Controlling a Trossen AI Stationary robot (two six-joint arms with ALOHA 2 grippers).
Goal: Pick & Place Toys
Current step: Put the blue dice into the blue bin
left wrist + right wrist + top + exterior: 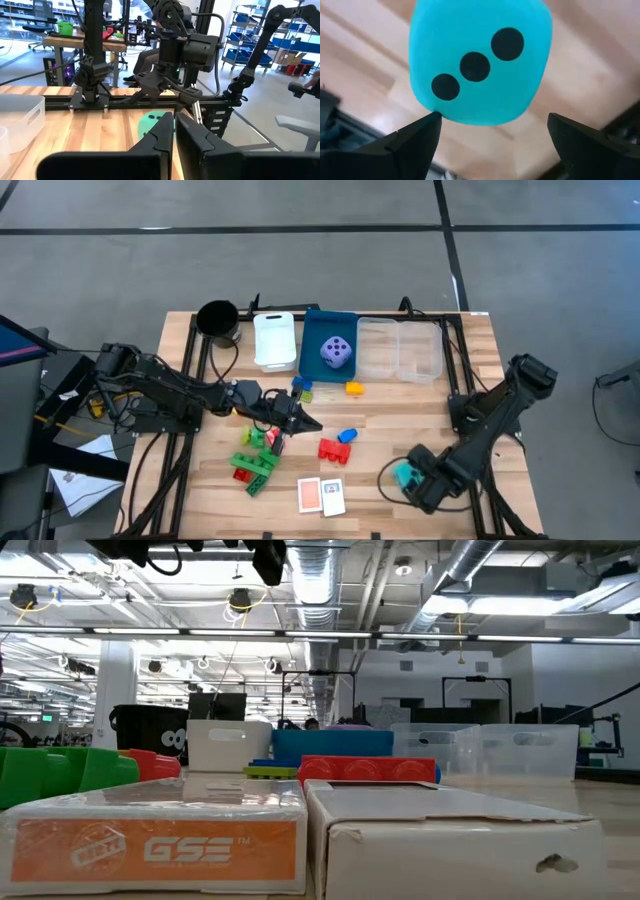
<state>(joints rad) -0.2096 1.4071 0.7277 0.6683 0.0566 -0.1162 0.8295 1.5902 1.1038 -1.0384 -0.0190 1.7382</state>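
A cyan die (480, 65) with three black dots up lies on the table at the near right (403, 473). My right gripper (492, 120) hangs over it pointing down, open, one finger on each side of the die. My left gripper (303, 420) stays level and shut with nothing in it, over the table's middle above the loose bricks: green (255, 465), red (334, 450), blue (347, 436). Two cards (321, 496) lie flat at the near edge. A purple die (337, 352) sits in the blue bin (312, 330). My right gripper's one fingertip (427, 125) shows right at the cyan die's edge (440, 112); I cannot tell whether it touches. The other finger stands apart from the die. The die rests on the table.
Along the far edge stand a black cup (217, 320), a white bin (274, 340), the blue bin and two clear bins (400, 350). A yellow-orange brick (355, 388) and a blue-green brick (301, 387) lie just before them. Bare wood shows at the right middle.
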